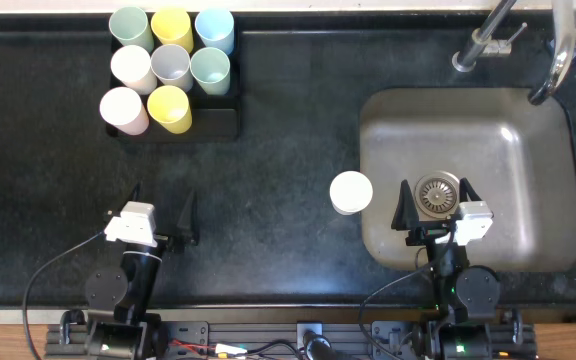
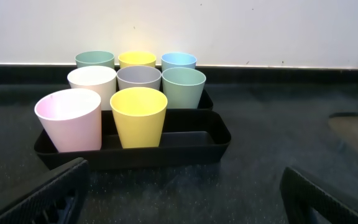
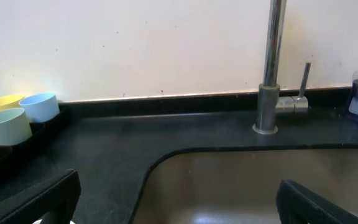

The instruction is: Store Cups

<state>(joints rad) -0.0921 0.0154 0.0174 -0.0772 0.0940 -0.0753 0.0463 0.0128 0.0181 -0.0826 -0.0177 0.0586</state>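
The black table [image 1: 268,200] carries everything, with a steel sink [image 1: 508,140] set into it. The right fingers [image 3: 30,202] hang spread wide over the sink's near part, and the faucet [image 3: 271,68] stands straight ahead of them beyond the far rim. A black tray [image 2: 191,140] lies ahead of the left fingers [image 2: 42,199], well apart from them; these fingers are also spread wide, with nothing between them. Eight cups [image 2: 138,115] stand upright in the tray, and the front slot nearest the sink is bare. One white cup [image 1: 351,192] stands on the table by the sink's edge, just outside the right fingers, on their tray side.
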